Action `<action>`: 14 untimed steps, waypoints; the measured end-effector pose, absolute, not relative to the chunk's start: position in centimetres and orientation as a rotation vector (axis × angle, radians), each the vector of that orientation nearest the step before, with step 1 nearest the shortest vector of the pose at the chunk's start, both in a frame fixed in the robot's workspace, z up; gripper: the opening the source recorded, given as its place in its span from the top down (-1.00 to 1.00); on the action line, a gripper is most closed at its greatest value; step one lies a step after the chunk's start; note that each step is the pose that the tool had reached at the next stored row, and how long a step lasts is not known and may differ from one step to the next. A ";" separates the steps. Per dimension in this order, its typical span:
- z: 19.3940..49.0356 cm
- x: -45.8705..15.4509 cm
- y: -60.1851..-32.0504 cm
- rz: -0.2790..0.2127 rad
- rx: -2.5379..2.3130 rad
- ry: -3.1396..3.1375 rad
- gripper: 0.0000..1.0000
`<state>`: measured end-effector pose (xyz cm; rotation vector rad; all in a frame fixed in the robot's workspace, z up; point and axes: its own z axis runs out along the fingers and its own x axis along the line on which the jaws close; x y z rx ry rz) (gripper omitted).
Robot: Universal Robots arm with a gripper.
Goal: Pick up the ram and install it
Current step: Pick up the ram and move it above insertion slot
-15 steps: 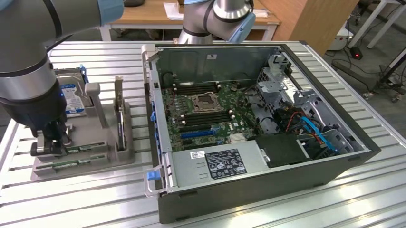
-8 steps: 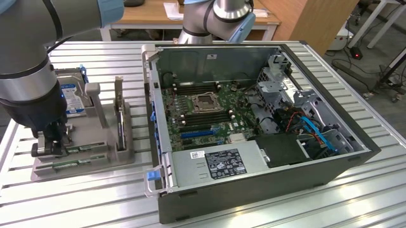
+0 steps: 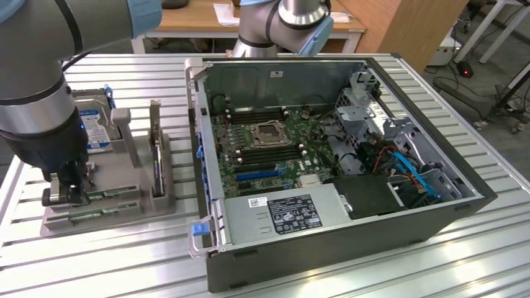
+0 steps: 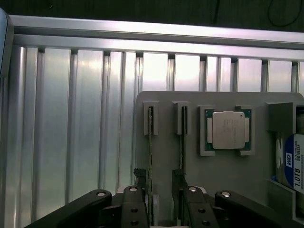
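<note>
Two green ram sticks stand on edge in slots of a grey holder tray [image 4: 164, 102]. In the wrist view I see them edge-on: one ram [image 4: 150, 142] and the second ram [image 4: 183, 137] beside it. My gripper [image 4: 159, 183] is low over their near end, open, its fingertips [image 4: 139, 175] on either side of the first stick with gaps showing. In the exterior view the gripper [image 3: 71, 191] hangs at the tray's left end, over the ram [image 3: 112, 194].
The holder tray [image 3: 161, 198] also carries a square silver processor [image 4: 229, 129] and a hard drive [image 3: 99, 127]. To the exterior view's right stands the open computer case [image 3: 331, 248] with its motherboard [image 3: 265, 146] exposed. Everything rests on a ribbed aluminium table [image 3: 463, 261].
</note>
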<state>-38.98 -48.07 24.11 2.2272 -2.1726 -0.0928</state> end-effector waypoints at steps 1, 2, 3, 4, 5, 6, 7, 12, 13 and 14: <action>24.1 -39.0 -48.1 -0.093 2.227 -2.172 0.31; 24.0 -39.0 -48.1 -0.093 2.227 -2.172 0.31; 24.0 -39.0 -48.1 -0.093 2.227 -2.172 0.31; 24.0 -39.0 -48.1 -0.093 2.227 -2.172 0.31; 23.9 -39.0 -48.1 -0.093 2.227 -2.172 0.31; 23.9 -39.0 -48.1 -0.093 2.227 -2.172 0.31; 23.9 -39.0 -48.1 -0.093 2.227 -2.173 0.31; 23.8 -39.0 -48.1 -0.093 2.227 -2.172 0.31; 23.8 -39.0 -48.1 -0.093 2.227 -2.172 0.31; 23.7 -39.0 -48.1 -0.093 2.227 -2.172 0.31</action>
